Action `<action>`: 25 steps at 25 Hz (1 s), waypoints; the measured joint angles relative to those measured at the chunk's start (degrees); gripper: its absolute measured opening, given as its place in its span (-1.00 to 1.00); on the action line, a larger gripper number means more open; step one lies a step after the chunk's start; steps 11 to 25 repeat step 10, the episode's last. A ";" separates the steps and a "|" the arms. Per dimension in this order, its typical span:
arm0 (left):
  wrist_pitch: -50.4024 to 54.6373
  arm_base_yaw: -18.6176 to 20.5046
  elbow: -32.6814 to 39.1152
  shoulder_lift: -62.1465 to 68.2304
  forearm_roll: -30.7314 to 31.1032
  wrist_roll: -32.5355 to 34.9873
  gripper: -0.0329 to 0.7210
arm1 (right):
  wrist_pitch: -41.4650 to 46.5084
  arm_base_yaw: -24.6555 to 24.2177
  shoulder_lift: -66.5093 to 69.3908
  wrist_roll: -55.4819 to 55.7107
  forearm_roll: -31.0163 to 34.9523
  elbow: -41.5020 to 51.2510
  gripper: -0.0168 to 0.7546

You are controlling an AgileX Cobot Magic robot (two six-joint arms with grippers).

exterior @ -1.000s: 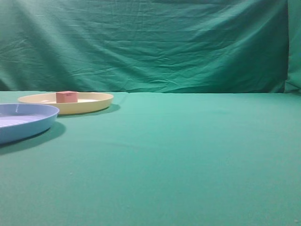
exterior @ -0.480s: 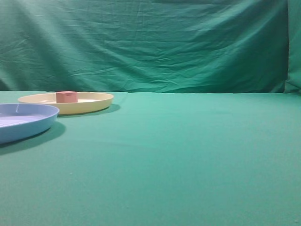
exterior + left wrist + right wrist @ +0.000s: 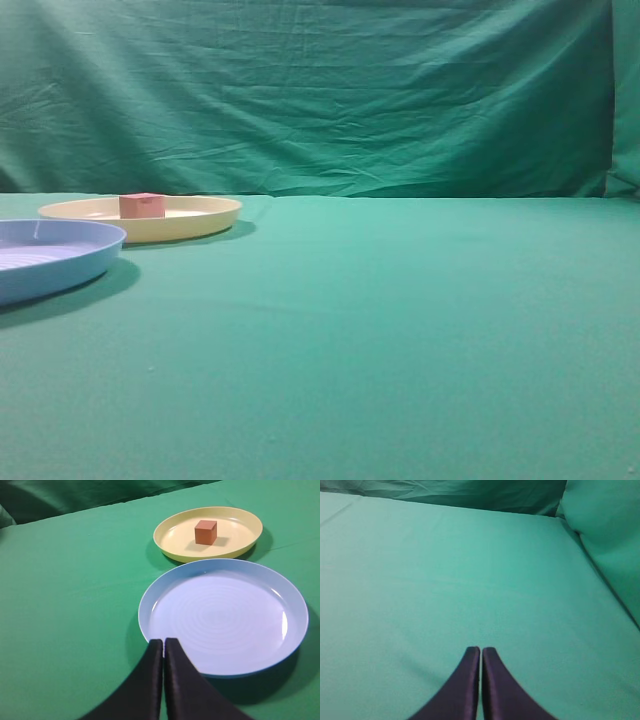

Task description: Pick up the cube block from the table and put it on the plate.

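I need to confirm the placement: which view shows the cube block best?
The left wrist view: it looks down on the cube block, showing its top and two sides, sitting inside the plate near the middle. The exterior view, at table height, shows only the block's upper part above the rim. The right wrist view shows none of it.

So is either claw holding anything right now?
No. Both the left gripper and right gripper are shut on nothing; the small reddish-brown cube block sits free on the pale yellow plate.

The cube block [image 3: 205,532] sits on the plate [image 3: 172,550], behind the second plate [image 3: 150,596].
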 joint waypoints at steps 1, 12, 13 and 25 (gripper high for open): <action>0.00 0.00 0.00 0.00 0.00 0.00 -0.91 | 0.00 0.00 0.00 0.00 0.00 0.00 -0.96; 0.00 0.00 0.00 0.00 0.00 0.00 -0.91 | 0.00 0.00 0.00 0.00 -0.10 0.00 -0.96; 0.00 0.00 0.00 0.00 0.00 0.00 -0.91 | 0.00 0.00 0.00 0.00 -0.10 0.00 -0.96; 0.00 0.00 0.00 0.00 0.00 0.00 -0.91 | 0.00 0.00 0.00 0.00 -0.10 0.00 -0.96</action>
